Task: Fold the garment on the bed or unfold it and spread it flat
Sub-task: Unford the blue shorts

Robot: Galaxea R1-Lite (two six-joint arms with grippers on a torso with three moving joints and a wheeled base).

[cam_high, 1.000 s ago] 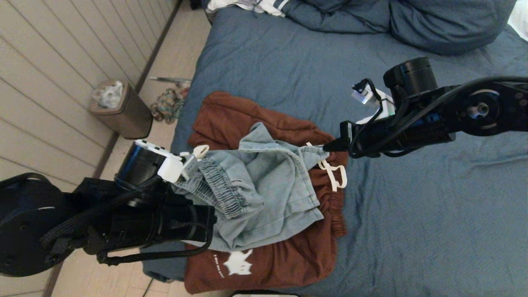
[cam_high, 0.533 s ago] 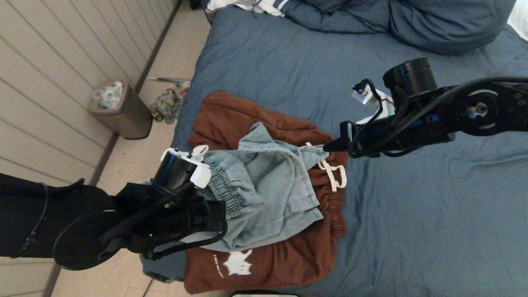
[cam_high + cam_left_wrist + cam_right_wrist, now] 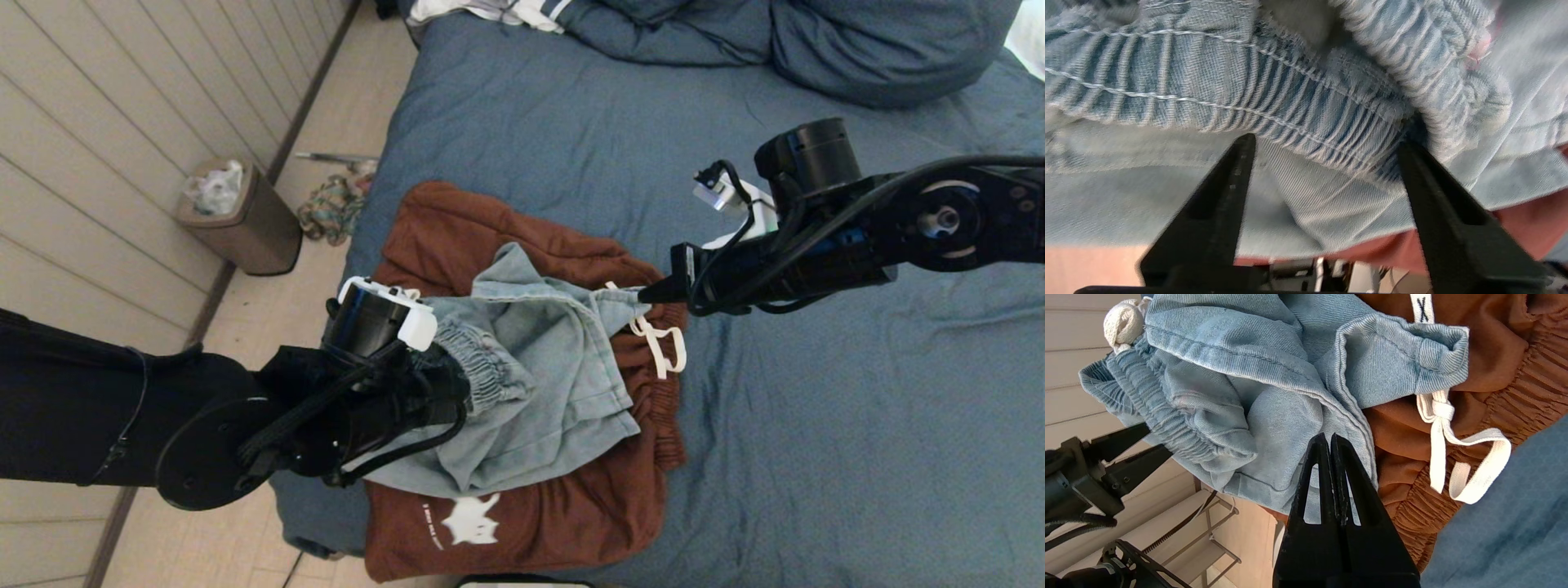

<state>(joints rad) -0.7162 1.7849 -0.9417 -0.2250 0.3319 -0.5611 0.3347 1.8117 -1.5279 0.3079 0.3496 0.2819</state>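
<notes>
Wall panelling runs down the far left of the head view, with a brown waste bin [image 3: 245,219] on the pale floor beside it and a small heap of patterned cloth [image 3: 331,208] lying just off the edge of the bed [image 3: 816,425]. The left gripper [image 3: 1327,143] reaches in from the bed's left edge; its two black fingers [image 3: 1216,204] stand well apart, with the gathered elastic waistband of the pale blue denim shorts [image 3: 531,367] lying across the gap between their tips, loose, not pinched. Those shorts lie crumpled on top of a rust-brown garment [image 3: 571,506] with a small white print near its lower edge, and both rest on the wrinkled slate-blue sheet near the bed's left side. A white drawstring [image 3: 661,343] loops out at the shorts' right edge, over the brown fabric. Further right, the right gripper [image 3: 1329,441] hovers just beside that edge of the shorts, its fingers pressed together with nothing between them. Matching blue bedding [image 3: 882,49] is bunched at the head of the bed, top right.
</notes>
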